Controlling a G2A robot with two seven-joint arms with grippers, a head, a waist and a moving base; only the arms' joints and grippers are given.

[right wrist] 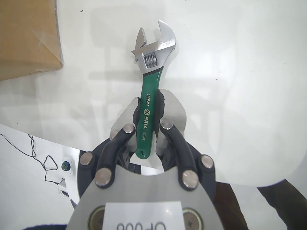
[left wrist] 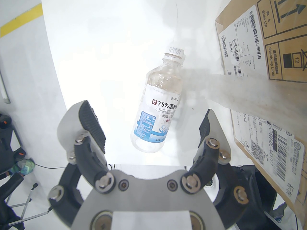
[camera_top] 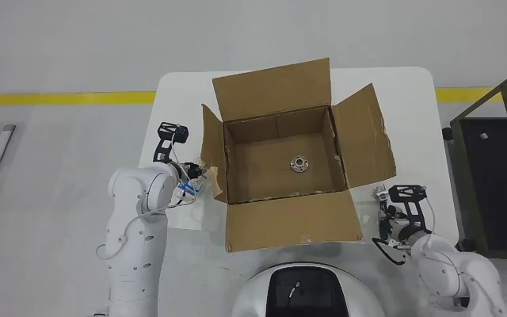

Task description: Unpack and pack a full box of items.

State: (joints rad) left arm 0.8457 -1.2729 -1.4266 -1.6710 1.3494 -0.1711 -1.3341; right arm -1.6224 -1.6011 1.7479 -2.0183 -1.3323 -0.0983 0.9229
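The left gripper [left wrist: 146,110] hangs above the white table [camera_top: 412,103] with its two fingers spread wide, gripping nothing. A clear plastic bottle [left wrist: 157,96] with a white cap and a blue-and-white label lies on its side on the table below it. The bottle's base sits in the gap between the black pads [left wrist: 92,120], apart from both, and its cap points away from the gripper. The bottle lies just beside the outer wall of the open cardboard box [camera_top: 277,127], on the box's left side as the robot faces it. The box stands in the middle of the table with all four flaps folded outward, and a small round metal part [camera_top: 299,164] rests on its floor. On the other side of the box, the right gripper [right wrist: 150,99] is pinched on the green handle of an adjustable wrench [right wrist: 156,48]. The wrench's bright metal head sticks out past the fingertips over the bare table, well apart from the box corner.
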